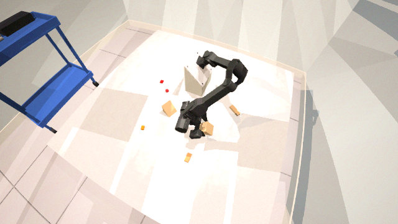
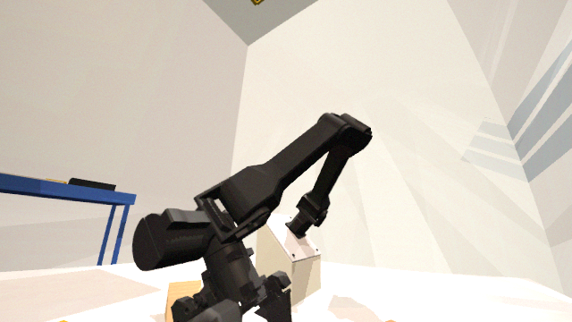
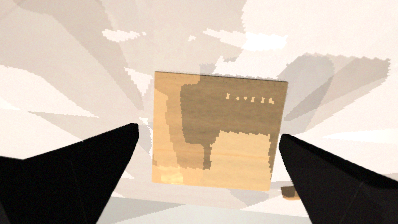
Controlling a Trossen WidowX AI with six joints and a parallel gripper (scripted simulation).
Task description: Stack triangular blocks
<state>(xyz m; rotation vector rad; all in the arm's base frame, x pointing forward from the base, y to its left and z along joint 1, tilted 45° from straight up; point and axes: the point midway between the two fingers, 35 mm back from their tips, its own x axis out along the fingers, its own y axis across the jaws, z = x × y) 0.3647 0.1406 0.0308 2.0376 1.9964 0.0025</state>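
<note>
One wooden triangular block stands on the table under my hand; in the wrist view its squarish face fills most of the space between my fingers. My gripper is open and empty, one finger on either side of that face; how high the tips are above the block is hard to tell. The other triangular block stands apart, left of the arm in the top and exterior views. My hand partly hides the near block in the top view, and it does not show in the exterior view.
A beige box with a sloped top stands by the arm's base. Two red cubes, an orange cube, a small orange block and a brown bar lie around. A blue cart stands off the table.
</note>
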